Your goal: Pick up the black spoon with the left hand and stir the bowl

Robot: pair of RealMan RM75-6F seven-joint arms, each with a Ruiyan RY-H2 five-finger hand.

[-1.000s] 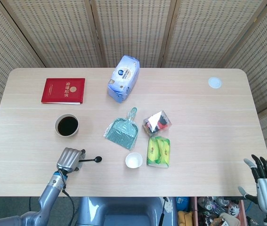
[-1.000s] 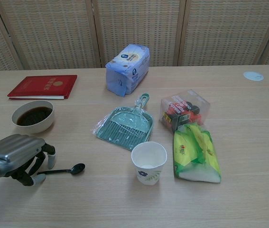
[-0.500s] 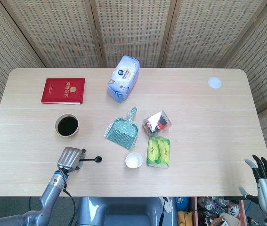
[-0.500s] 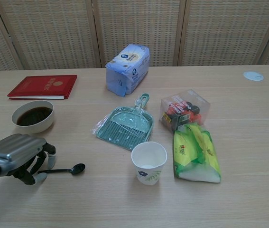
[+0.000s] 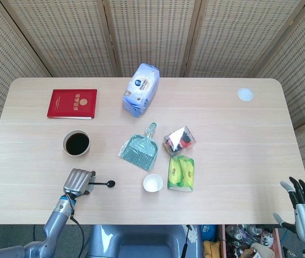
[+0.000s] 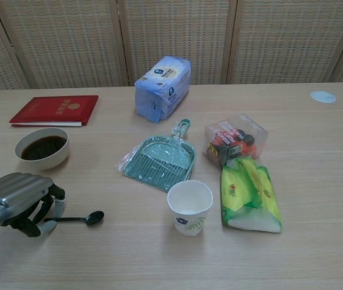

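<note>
Spoon slid left with left robot hand (image 6: 15,204) | fingers pinch black spoon (image 6: 77,219) handle | bowl (image 6: 42,147) behind

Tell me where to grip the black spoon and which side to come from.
Grip the black spoon by its thin handle, from the left. It lies flat on the table with the handle towards the left hand, whose fingers are at that end, and the bowl end pointing right. The handle also suits stirring the bowl.

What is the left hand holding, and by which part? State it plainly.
The left hand pinches the slim black spoon at its handle end; the spoon bowl points toward the white paper cup.
</note>
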